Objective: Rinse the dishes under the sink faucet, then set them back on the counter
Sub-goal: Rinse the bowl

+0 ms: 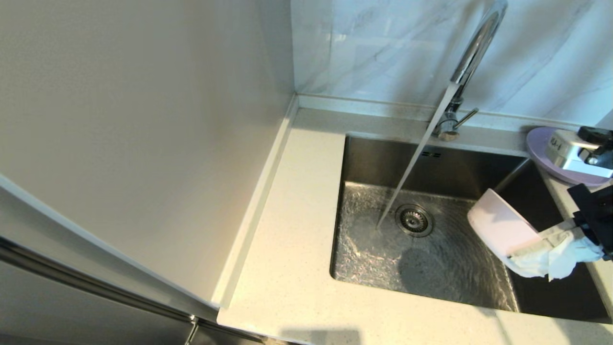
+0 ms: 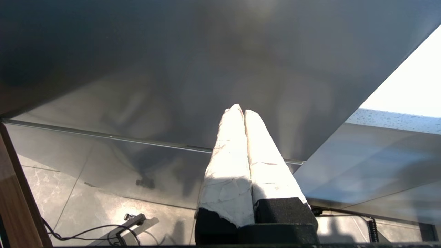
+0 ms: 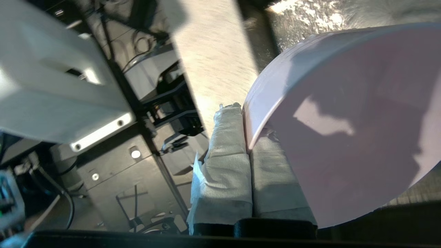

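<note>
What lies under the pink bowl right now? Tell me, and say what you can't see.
The right gripper holds the pink bowl tilted on edge over the sink basin. Wet steel floor with rippling water lies below it. The floor directly beneath the bowl is hidden, so anything there cannot be seen.

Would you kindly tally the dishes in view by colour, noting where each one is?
Pale pink: 1, the bowl, held over the basin by the right claw.
Lavender-purple: 1, the plate, on the counter behind the basin.
Total: 2 dishes.

right hand (image 1: 529,251) clamped tight, left hand (image 2: 241,113) parked, fingers together
</note>
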Robot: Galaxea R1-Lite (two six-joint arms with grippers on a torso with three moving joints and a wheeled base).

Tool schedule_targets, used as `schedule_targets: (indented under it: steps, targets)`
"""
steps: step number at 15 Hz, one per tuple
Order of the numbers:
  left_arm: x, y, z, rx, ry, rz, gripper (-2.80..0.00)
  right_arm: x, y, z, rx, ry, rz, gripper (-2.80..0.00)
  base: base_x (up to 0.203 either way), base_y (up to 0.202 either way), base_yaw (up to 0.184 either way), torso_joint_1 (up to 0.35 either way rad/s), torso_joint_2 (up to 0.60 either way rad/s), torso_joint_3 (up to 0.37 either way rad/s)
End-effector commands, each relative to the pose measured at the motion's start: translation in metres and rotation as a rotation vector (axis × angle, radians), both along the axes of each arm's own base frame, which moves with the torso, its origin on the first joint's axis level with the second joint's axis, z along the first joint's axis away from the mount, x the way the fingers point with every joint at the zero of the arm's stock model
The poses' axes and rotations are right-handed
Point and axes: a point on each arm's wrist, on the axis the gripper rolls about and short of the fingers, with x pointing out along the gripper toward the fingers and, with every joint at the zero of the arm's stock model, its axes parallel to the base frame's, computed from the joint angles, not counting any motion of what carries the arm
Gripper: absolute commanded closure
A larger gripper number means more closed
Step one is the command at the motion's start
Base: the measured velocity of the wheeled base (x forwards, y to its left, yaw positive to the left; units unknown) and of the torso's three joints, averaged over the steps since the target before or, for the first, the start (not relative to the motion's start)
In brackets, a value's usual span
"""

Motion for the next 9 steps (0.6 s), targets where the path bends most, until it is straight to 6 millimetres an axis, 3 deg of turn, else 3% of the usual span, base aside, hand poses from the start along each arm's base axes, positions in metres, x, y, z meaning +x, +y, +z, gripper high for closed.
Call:
schedule_targets:
  steps: [1, 3, 6, 9]
  targets:
    - [0.0, 0.0, 0.0, 0.0, 0.0, -0.001, 0.0, -0.004, 0.029, -0.003, -0.002, 0.013, 0.157, 0.0, 0.0, 0.0, 0.0, 0.0, 0.0, 0.0]
    - [0.0, 0.0, 0.0, 0.0, 0.0, 0.0, 0.0, 0.011, 0.053, -0.007, -0.025, -0.071, 0.189, 0.0, 0.0, 0.0, 0.0, 0.0, 0.0, 0.0]
    - [0.0, 0.0, 0.0, 0.0, 0.0, 0.0, 0.0, 0.034, 0.094, -0.006, -0.01, -0.22, 0.103, 0.0, 0.0, 0.0, 0.0, 0.0, 0.0, 0.0]
    - [0.0, 0.0, 0.0, 0.0, 0.0, 0.0, 0.0, 0.042, 0.111, -0.005, -0.004, -0.266, -0.03, 0.0, 0.0, 0.0, 0.0, 0.0, 0.0, 0.0]
